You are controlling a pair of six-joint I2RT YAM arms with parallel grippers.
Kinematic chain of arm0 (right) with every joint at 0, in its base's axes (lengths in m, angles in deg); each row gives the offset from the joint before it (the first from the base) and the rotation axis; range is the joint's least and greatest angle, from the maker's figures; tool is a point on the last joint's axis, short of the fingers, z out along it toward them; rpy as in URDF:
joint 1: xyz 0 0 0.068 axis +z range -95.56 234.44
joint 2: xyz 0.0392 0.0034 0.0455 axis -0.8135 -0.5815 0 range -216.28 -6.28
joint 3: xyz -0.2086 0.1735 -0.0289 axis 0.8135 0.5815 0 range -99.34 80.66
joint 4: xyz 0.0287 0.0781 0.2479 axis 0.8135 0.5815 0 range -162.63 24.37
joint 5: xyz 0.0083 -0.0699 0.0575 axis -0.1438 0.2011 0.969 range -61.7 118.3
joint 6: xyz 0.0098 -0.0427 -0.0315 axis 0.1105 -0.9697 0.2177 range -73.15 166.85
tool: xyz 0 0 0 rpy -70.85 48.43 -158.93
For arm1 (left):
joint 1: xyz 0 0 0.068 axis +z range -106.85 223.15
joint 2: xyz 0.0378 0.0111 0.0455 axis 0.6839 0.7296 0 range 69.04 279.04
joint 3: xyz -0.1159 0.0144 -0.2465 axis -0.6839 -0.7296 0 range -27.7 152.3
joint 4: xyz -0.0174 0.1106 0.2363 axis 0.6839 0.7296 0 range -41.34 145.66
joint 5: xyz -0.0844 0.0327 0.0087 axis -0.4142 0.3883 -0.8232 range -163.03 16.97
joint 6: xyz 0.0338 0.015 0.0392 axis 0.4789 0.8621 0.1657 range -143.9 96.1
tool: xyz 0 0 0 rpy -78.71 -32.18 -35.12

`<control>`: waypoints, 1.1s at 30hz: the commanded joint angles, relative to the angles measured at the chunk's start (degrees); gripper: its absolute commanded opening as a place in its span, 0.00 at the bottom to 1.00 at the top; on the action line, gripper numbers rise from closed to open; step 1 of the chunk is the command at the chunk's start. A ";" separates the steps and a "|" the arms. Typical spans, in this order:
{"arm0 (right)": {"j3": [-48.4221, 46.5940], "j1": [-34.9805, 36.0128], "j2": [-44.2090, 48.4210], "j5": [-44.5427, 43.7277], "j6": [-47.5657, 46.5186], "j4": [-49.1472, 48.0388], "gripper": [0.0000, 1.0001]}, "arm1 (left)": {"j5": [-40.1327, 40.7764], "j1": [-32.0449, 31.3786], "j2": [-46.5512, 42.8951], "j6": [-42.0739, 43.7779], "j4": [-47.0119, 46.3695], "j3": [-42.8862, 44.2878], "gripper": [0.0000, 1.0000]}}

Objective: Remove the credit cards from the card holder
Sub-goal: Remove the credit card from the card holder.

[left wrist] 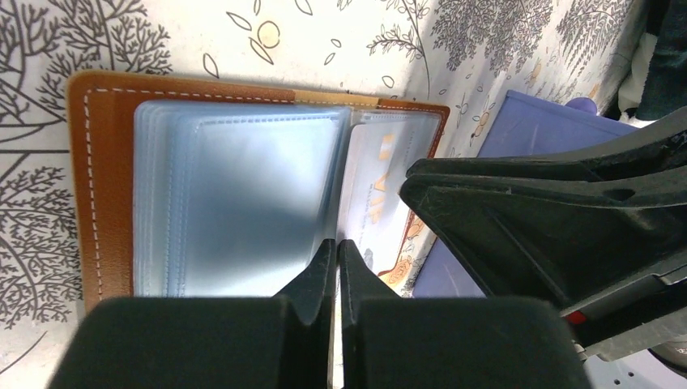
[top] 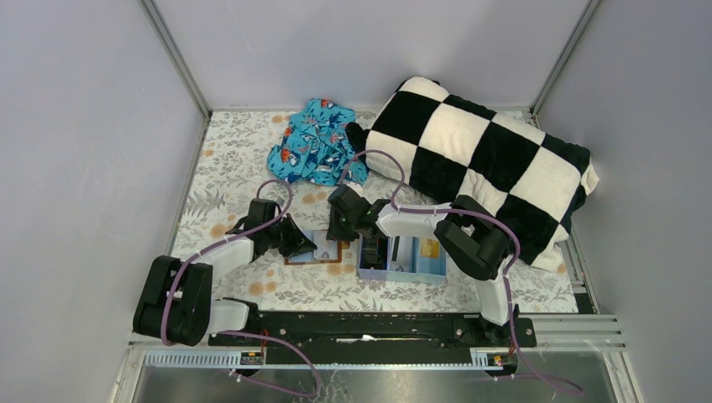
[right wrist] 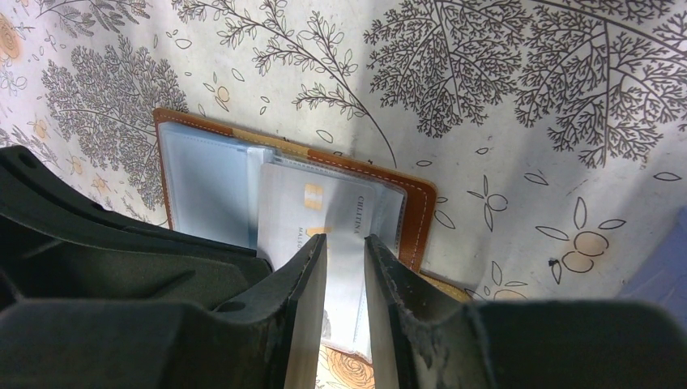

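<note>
The brown card holder lies open on the floral cloth, its pale blue sleeves up; it also shows in the left wrist view and the right wrist view. A pale card with gold print sits in its right-hand sleeve. My left gripper is shut at the inner edge of the sleeve stack, seemingly pinching it. My right gripper is narrowly open, its fingers astride the pale card's near end. A dark card and an orange-gold card lie in the tray.
A light blue three-compartment tray stands just right of the card holder, near my right gripper's side. A black-and-white checked cushion and a blue patterned cloth lie at the back. Walls close in both sides.
</note>
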 commanded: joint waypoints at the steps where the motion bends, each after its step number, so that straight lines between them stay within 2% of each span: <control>1: 0.00 -0.12 -1.30 0.38 -0.10 1.94 0.31 | 1.35 -0.12 -0.86 0.23 -0.91 0.64 0.00; 13: 0.65 -0.15 -2.49 -1.40 -0.09 2.91 0.31 | 4.71 0.34 -5.54 -0.59 1.15 -1.43 0.00; 23: 1.82 -0.36 -1.76 -2.19 -0.43 2.88 0.31 | 3.64 1.12 -6.05 -0.76 -0.20 -3.62 0.00; 25: 1.63 -0.36 -1.83 -2.26 -0.50 2.97 0.31 | 3.07 1.11 -5.41 -0.88 -0.93 -3.84 0.06; 27: 1.58 -0.37 -1.90 -2.00 -0.40 2.89 0.31 | 2.51 1.16 -5.27 -1.16 -1.81 -4.24 0.07; 30: 1.59 -0.36 -1.94 -1.99 -0.27 2.88 0.31 | 2.17 1.11 -5.68 -1.68 -2.54 -4.81 0.01; 33: 1.53 -0.36 -1.94 -1.95 -0.33 2.94 0.31 | 1.99 1.16 -5.93 -1.81 -2.66 -5.04 0.00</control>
